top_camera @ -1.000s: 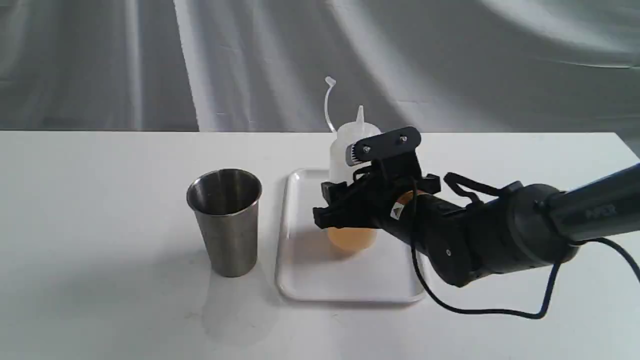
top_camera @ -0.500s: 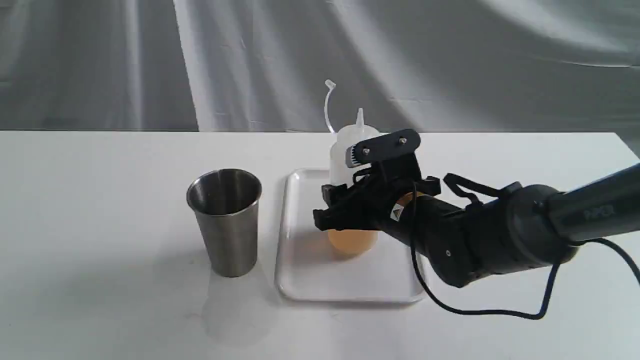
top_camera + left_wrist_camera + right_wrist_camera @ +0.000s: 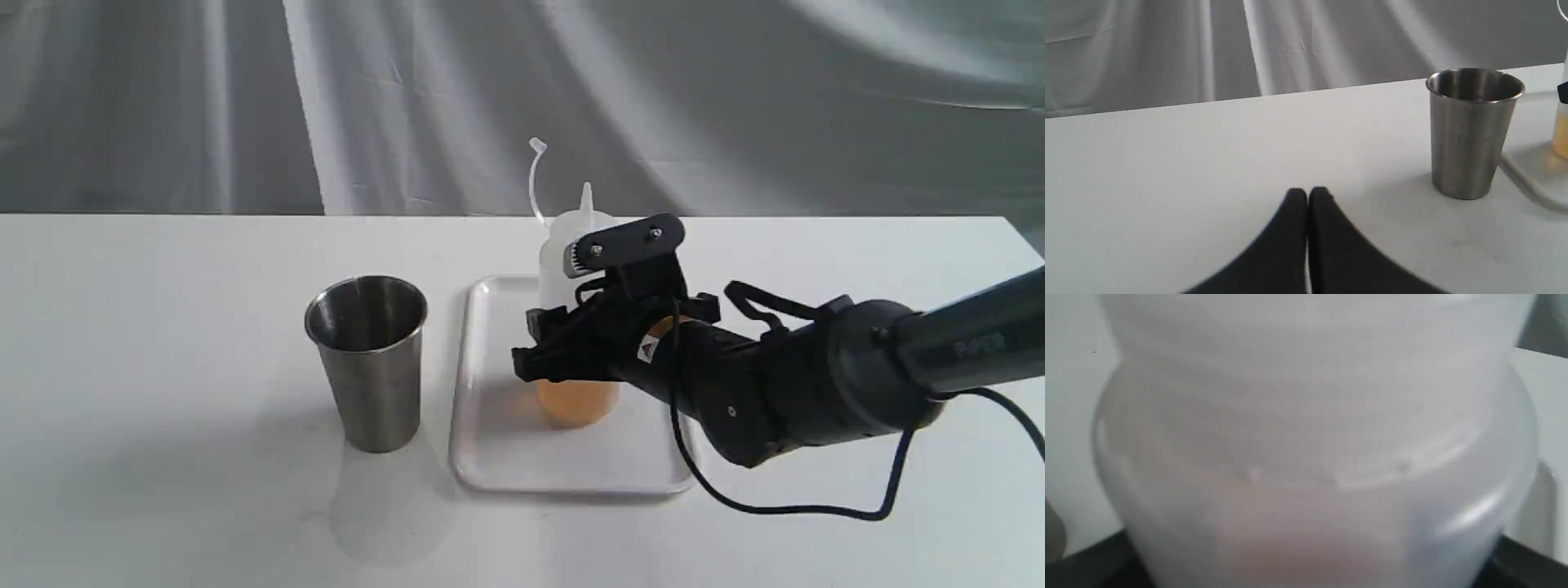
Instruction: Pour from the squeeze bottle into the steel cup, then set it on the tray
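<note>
White table (image 3: 163,367) carries the steel cup (image 3: 369,367) beside the tray (image 3: 506,457).

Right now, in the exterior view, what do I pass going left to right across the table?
steel cup → squeeze bottle → right arm. The tray is left out, since it extends to both sides of the bottle.

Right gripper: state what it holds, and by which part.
The right gripper holds the squeeze bottle, clamped around the middle of its body. The left gripper holds nothing.
</note>
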Robot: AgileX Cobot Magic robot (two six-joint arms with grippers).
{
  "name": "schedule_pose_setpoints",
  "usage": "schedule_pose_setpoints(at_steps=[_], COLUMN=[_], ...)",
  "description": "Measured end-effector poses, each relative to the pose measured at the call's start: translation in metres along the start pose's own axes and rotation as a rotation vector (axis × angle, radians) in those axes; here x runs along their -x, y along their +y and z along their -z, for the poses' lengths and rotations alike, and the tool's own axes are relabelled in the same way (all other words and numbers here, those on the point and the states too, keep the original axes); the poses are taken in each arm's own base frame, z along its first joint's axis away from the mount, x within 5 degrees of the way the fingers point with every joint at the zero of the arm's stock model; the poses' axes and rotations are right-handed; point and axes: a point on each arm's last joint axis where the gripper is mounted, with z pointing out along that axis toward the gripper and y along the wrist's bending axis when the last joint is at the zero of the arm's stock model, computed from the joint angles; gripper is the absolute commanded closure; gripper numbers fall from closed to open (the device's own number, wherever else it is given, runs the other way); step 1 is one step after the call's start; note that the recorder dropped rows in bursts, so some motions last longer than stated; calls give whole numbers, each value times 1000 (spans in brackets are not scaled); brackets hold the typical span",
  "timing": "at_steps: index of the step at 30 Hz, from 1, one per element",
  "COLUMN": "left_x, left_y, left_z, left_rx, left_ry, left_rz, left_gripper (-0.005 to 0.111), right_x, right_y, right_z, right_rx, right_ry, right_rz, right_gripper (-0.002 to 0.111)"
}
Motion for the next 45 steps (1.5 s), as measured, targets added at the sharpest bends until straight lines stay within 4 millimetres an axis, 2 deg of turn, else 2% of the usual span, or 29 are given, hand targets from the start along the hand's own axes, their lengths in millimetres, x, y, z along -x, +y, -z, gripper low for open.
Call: schedule_pose_setpoints(at_steps=[3, 5, 8, 9, 12, 13, 14, 23, 25, 30, 34, 36, 40, 45], left_x=[0, 0, 0, 0, 0, 0, 0, 0, 0, 0, 0, 0, 0, 0], left_y=[0, 0, 0, 0, 0, 0, 0, 0, 0, 0, 0, 0, 0, 0], left_z=[0, 0, 0, 0, 0, 0, 0, 0, 0, 0, 0, 0, 0, 0], left_rx=[0, 0, 0, 0, 0, 0, 0, 0, 0, 0, 0, 0, 0, 0], left_ry=[0, 0, 0, 0, 0, 0, 0, 0, 0, 0, 0, 0, 0, 0], left_rz=[0, 0, 0, 0, 0, 0, 0, 0, 0, 0, 0, 0, 0, 0], left_gripper=[107, 107, 107, 107, 107, 107, 107, 107, 107, 107, 107, 107, 107, 107], right_x=[0, 0, 0, 0, 0, 0, -1, 1, 8, 39, 60, 64, 64, 54], right_y=[0, 0, 0, 0, 0, 0, 0, 0, 0, 1, 1, 0, -1, -4], right_z=[0, 0, 0, 0, 0, 0, 0, 3, 8, 27, 56, 73, 114, 170], right_rx=[0, 0, 0, 0, 0, 0, 0, 4, 5, 13, 20, 21, 26, 26], right_ry=[0, 0, 0, 0, 2, 4, 6, 47, 44, -23, -82, -96, -116, -147], right_rz=[0, 0, 0, 0, 0, 0, 0, 7, 8, 18, 36, 37, 50, 51], right_gripper=[93, 87, 65, 51, 18, 8, 3, 3, 3, 3, 3, 3, 3, 3])
